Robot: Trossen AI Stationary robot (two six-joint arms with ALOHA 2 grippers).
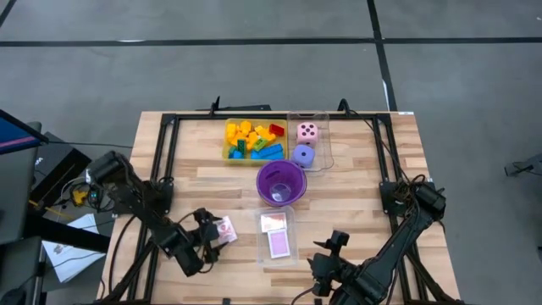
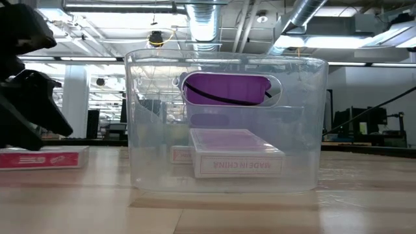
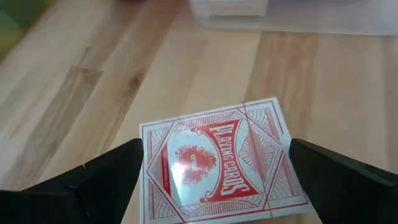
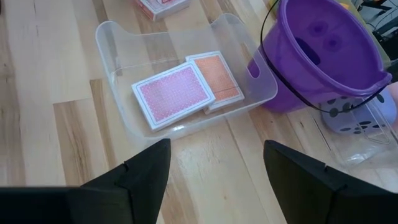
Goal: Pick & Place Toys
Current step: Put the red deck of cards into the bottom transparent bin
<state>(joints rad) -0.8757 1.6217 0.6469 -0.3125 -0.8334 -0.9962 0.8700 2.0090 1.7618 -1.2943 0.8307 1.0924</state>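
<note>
A red-and-white card pack (image 3: 217, 165) lies flat on the wooden table, left of the clear tray (image 1: 277, 250). It also shows in the high view (image 1: 226, 229) and the low view (image 2: 42, 157). My left gripper (image 3: 216, 149) is open just above it, one finger on each side of the pack; I cannot see that they touch it. The tray holds a pink-backed pack (image 4: 174, 93) and an orange-backed pack (image 4: 217, 78). My right gripper (image 4: 216, 149) is open and empty over the table, near the tray's near side (image 1: 332, 246).
A purple translucent cup (image 1: 281, 183) stands just beyond the clear tray. At the far side, a yellow tray (image 1: 227, 157) holds several coloured bricks, and a clear tray (image 1: 326, 140) holds a pink die (image 1: 307, 131) and a purple die (image 1: 303, 154). Black frame rails run along the table's sides.
</note>
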